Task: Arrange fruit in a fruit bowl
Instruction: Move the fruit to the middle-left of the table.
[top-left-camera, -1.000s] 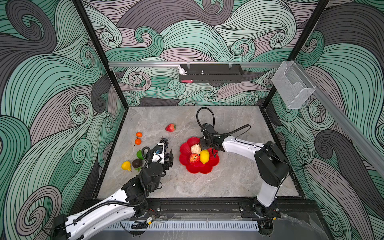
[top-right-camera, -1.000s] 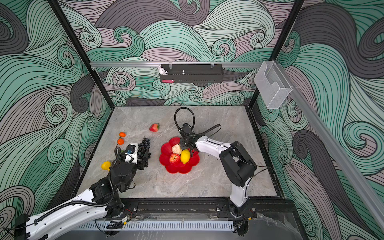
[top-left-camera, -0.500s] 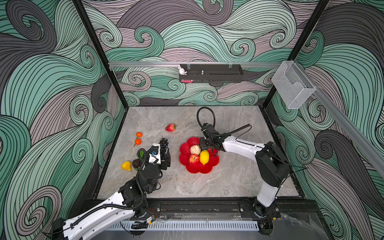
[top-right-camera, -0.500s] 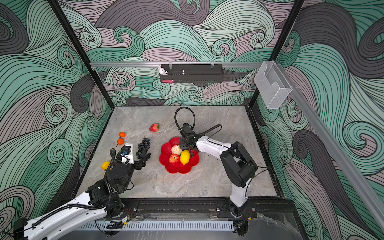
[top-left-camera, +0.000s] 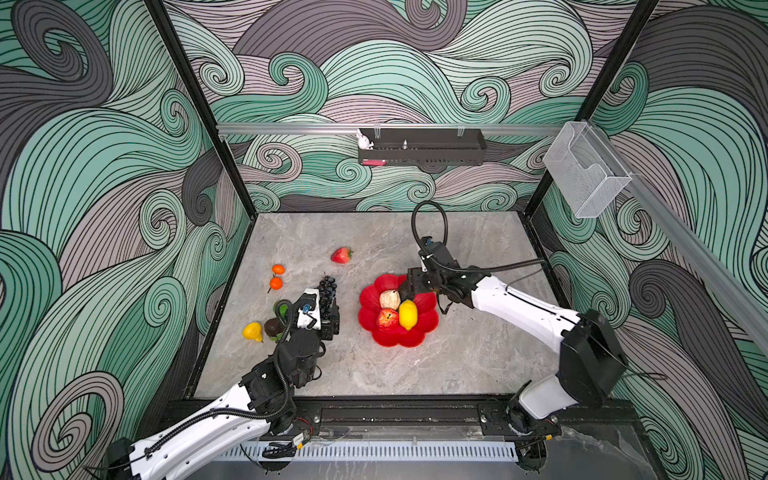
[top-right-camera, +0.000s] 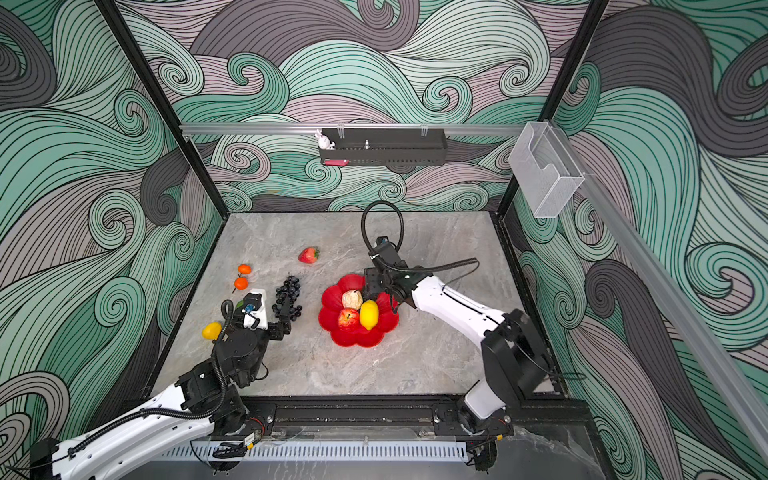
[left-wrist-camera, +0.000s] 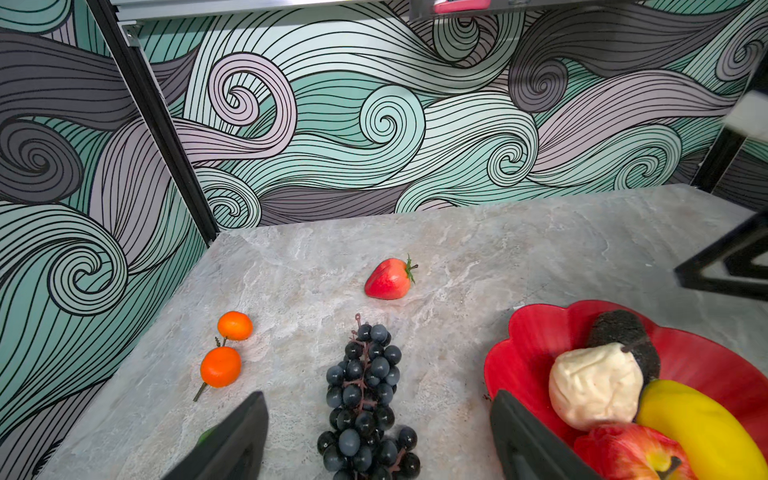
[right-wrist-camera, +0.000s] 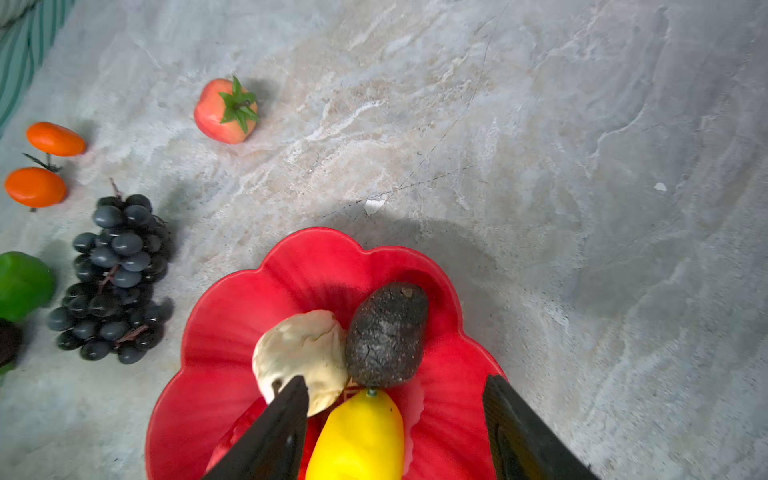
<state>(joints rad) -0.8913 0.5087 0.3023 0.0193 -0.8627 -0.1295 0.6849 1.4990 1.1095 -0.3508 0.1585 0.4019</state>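
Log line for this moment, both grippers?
left gripper: open, flanking grape bunch | right gripper: open above bowl | avocado: in bowl | strawberry: on table

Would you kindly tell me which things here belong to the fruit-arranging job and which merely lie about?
Job: fruit bowl, apple, lemon, beige piece, avocado, grapes, strawberry, oranges, lime, second lemon, dark piece.
Lying about: black wall tray, rabbit figurine, clear bin.

We see walls (top-left-camera: 374, 62) papered in swirling green, grey and mauve waves, framed by black posts (top-left-camera: 190, 83). A grey marbled table (top-left-camera: 457, 361) spans the bottom. A black tray (top-left-camera: 422, 145) hangs from the back wall's silver rail (top-left-camera: 291, 129), and a clear bin (top-left-camera: 582, 178) hangs on a side wall.
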